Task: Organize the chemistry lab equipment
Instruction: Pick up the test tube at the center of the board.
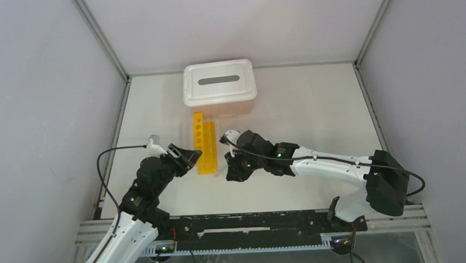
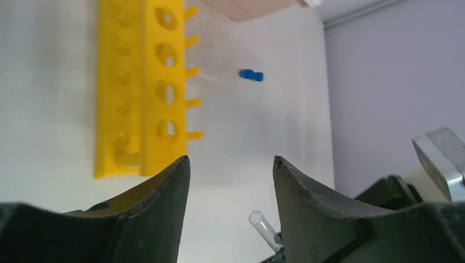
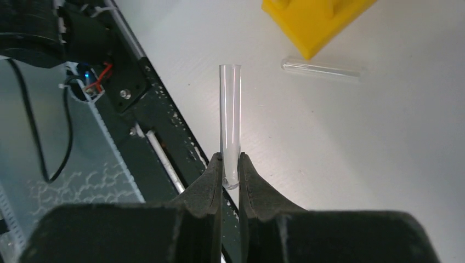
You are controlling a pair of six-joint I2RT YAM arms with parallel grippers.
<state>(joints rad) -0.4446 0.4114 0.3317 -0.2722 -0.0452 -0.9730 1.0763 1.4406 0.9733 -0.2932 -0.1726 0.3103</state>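
A long yellow rack [image 1: 204, 143] with round holes lies on the table's middle, also in the left wrist view [image 2: 140, 87]. Just right of it in that view is a faint clear tube with a blue cap. My right gripper [image 3: 231, 159] is shut on the rounded end of a clear glass tube [image 3: 230, 115], right of the rack's near end [image 1: 232, 170]. Another clear tube [image 3: 321, 70] lies on the table by the rack's corner [image 3: 315, 22]. My left gripper [image 2: 230, 161] is open and holds nothing, at the rack's near left [image 1: 189, 156].
A pink bin with a white slotted lid [image 1: 219, 81] stands behind the yellow rack at the back. A black rail [image 1: 252, 225] runs along the near table edge, close below the held tube. Grey walls close in the table on both sides.
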